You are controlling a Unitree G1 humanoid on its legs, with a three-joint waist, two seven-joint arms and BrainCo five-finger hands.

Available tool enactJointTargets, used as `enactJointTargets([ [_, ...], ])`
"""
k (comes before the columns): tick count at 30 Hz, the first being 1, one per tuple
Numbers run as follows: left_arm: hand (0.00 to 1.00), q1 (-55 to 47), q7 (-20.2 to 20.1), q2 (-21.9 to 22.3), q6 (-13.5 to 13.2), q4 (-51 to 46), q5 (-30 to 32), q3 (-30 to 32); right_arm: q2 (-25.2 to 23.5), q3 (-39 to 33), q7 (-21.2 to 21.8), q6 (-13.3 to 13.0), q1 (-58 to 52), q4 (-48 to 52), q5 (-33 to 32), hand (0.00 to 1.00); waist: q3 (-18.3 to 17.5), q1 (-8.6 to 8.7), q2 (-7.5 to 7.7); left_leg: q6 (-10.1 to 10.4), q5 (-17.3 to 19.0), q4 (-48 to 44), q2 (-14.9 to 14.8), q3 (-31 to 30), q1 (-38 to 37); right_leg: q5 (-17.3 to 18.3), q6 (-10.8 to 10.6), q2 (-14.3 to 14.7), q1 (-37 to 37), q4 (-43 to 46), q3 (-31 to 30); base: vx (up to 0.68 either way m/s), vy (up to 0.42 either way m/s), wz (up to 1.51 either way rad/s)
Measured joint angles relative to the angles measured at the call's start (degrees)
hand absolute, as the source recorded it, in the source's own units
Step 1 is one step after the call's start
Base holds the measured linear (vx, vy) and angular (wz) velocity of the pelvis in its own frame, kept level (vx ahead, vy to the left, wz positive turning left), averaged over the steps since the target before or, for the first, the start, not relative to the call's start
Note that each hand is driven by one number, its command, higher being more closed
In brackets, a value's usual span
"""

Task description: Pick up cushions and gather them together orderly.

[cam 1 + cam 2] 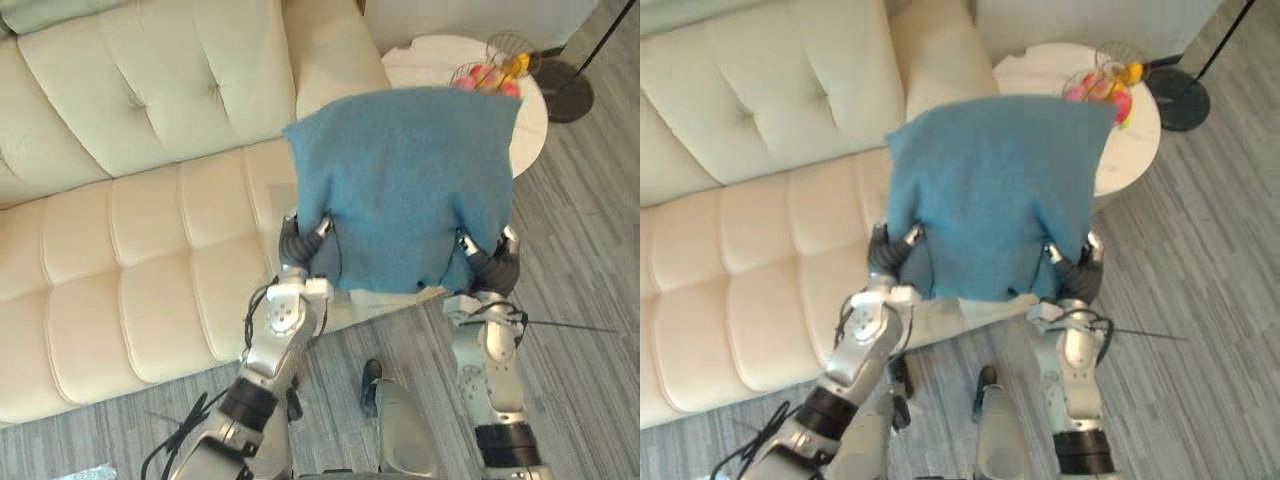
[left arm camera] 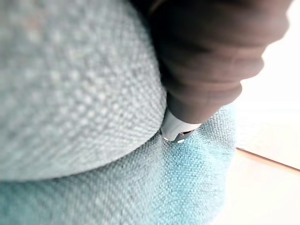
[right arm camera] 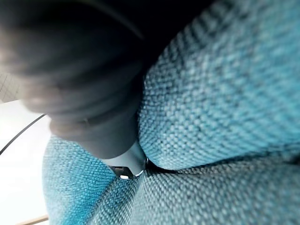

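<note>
Left eye view: left hand & right hand fingers pinch blue cushion aloft. Carry step, we reckon; next needs a tidy spot on sofa.

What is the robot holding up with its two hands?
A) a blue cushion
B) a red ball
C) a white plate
A: the left hand and the right hand each pinch a lower corner of the blue cushion, held up above the cream sofa.

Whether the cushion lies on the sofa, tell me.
No: the left hand and right hand hold the cushion up, off the sofa.
</note>
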State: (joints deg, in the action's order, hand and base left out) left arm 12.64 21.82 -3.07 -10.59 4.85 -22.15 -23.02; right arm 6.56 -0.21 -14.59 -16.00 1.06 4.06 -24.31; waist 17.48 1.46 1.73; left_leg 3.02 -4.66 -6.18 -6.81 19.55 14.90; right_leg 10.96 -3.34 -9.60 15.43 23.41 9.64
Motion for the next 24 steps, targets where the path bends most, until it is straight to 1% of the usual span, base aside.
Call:
enactJointTargets([
  [1, 1.00, -2.32, -0.65, -0.46, 0.00, -0.68, -0.56, -0.46, 0.06, 0.03, 0.49, 0.31, -1.35, 0.00, 1.10, 1.00, -1.09, 0.01, -0.08, -0.07, 0.04, 0.01, 0.37, -0.77, -0.39, -0.11, -0.19, -0.08, -1.05, -0.80, 0.34, 0.12, 0.032, 0.14],
  [2, 1.00, -4.92, -1.16, -0.96, 0.01, -1.90, -0.59, -1.11, 0.05, 0.14, 0.96, 0.35, -2.77, 0.00, 1.93, 1.00, -1.35, 0.22, -0.09, -0.21, 0.28, 0.15, 0.61, -1.38, -1.88, -0.26, -0.45, -0.17, -3.38, -1.99, 0.89, 0.11, 0.036, 0.16],
  [4, 1.00, -7.33, -2.05, -1.32, 0.01, -3.29, -0.61, -1.24, 0.05, 0.41, 1.18, 0.62, -3.74, 0.00, 2.42, 1.00, -1.68, 0.21, 0.02, -0.24, 0.43, 0.53, 0.89, -1.48, -3.31, -0.40, -0.68, -0.22, -5.14, -2.98, 1.09, 0.05, 0.027, 0.07],
  [7, 1.00, -13.11, -3.62, -2.42, 0.00, -6.16, -0.59, -1.68, 0.10, 0.96, 2.19, 0.94, -6.04, 0.00, 5.99, 1.00, -4.87, 0.18, -0.18, -0.33, 0.54, 1.87, 1.58, -1.54, -5.49, -0.79, -1.26, -0.35, -7.79, -5.32, 1.15, 0.08, 0.042, 0.03],
  [9, 1.00, -14.64, -4.05, -2.45, 0.00, -6.25, -0.59, -1.68, 0.12, 1.01, 2.82, 1.30, -6.81, -0.02, 7.02, 1.00, -6.56, -0.23, -0.22, -0.39, 0.56, 2.01, 1.98, -1.85, -6.08, -1.01, -1.37, -0.41, -8.90, -6.12, 1.37, 0.05, 0.025, 0.08],
  [13, 1.00, -16.11, -4.60, -2.46, 0.00, -6.26, -0.58, -1.70, 0.37, 1.01, 2.98, 1.38, -7.37, -0.83, 8.59, 1.00, -7.83, -0.34, -0.69, -0.46, 0.51, 1.43, 2.29, -4.76, -6.76, -1.25, -1.38, -0.38, -12.17, -7.70, 4.00, 0.01, 0.011, 0.29],
  [14, 1.00, -16.29, -4.63, -2.46, 0.01, -6.26, -0.58, -1.70, 0.44, 1.02, 2.98, 1.34, -7.27, -1.67, 8.65, 1.00, -7.91, -0.39, -0.88, -0.52, 0.58, 0.47, 2.23, -5.59, -6.26, -1.24, -1.37, -0.37, -12.62, -7.64, 4.67, -0.03, 0.000, 0.43],
  [16, 1.00, -16.83, -5.09, -2.46, -0.01, -6.28, -0.59, -1.62, 1.31, 1.16, 2.98, 1.33, -6.65, -4.25, 8.68, 1.00, -8.10, -0.79, -2.16, -0.53, 1.88, -5.18, 1.31, -7.29, -2.67, -0.97, -1.08, -0.02, -12.01, -6.13, 5.80, -0.09, 0.013, 0.40],
  [17, 1.00, -17.31, -5.19, -2.45, -0.01, -6.31, -0.67, -1.56, 2.46, 1.74, 2.98, 1.51, -5.67, -6.00, 8.73, 1.00, -8.07, -0.99, -3.01, -0.37, 1.78, -8.67, 0.68, -7.82, 0.01, -0.68, -0.69, 0.15, -10.77, -4.41, 5.66, -0.13, 0.018, 0.30],
  [18, 1.00, -17.72, -5.27, -2.44, -0.01, -6.33, -0.74, -1.56, 2.89, 2.00, 2.98, 1.56, -5.15, -6.97, 8.84, 1.00, -8.31, -1.02, -3.52, 0.08, 1.45, -9.60, 0.68, -8.20, 1.30, -0.40, -0.41, 0.21, -10.17, -4.02, 5.80, -0.19, 0.029, 0.50],
  [19, 1.00, -18.04, -5.64, -2.50, 0.10, -6.29, -1.74, -1.59, 3.40, 1.92, 2.94, 2.04, -4.00, -8.68, 10.01, 1.00, -8.32, -0.93, -3.60, 0.32, 0.57, -7.38, 1.13, -8.95, 1.45, -0.35, 0.25, -1.80, -9.02, -3.82, 7.69, -0.23, 0.063, 0.49],
  [20, 1.00, -18.10, -5.88, -2.48, 0.16, -6.20, -1.82, -1.63, 3.62, 1.67, 2.93, 2.28, -3.64, -9.63, 10.84, 1.00, -8.14, -0.98, -3.35, -2.82, 3.98, -13.17, 0.15, -6.58, 2.44, -0.79, 0.29, -2.30, -8.55, -3.79, 8.58, -0.23, 0.065, 0.52],
  [21, 1.00, -18.37, -6.39, -2.54, 0.16, -5.75, -1.94, -1.74, 3.58, 1.55, 2.77, 3.42, -3.69, -10.06, 11.03, 1.00, -8.46, -1.41, -4.02, -3.87, 10.43, -23.36, -2.68, -3.54, 2.90, -2.14, 0.26, -2.35, -8.90, -4.93, 9.24, -0.19, 0.081, 0.36],
  [22, 1.00, -18.54, -6.76, -2.61, 0.16, -5.41, -2.19, -1.75, 3.54, 1.54, 2.71, 3.84, -3.83, -10.08, 11.45, 1.00, -8.68, -1.35, -4.49, -2.57, 13.21, -26.07, -4.40, -2.36, 1.68, -3.63, 0.12, -2.39, -9.63, -6.81, 9.92, -0.15, 0.104, 0.34],
  [24, 1.00, -18.49, -7.24, -2.65, 0.16, -5.18, -2.20, -1.83, 3.62, 1.15, 2.65, 3.88, -3.81, -10.05, 13.07, 1.00, -9.23, -1.00, -5.32, 0.07, 15.58, -25.67, -6.56, -2.74, -0.93, -6.34, -0.78, -2.61, -9.83, -9.97, 11.23, -0.12, 0.170, 0.41],
])
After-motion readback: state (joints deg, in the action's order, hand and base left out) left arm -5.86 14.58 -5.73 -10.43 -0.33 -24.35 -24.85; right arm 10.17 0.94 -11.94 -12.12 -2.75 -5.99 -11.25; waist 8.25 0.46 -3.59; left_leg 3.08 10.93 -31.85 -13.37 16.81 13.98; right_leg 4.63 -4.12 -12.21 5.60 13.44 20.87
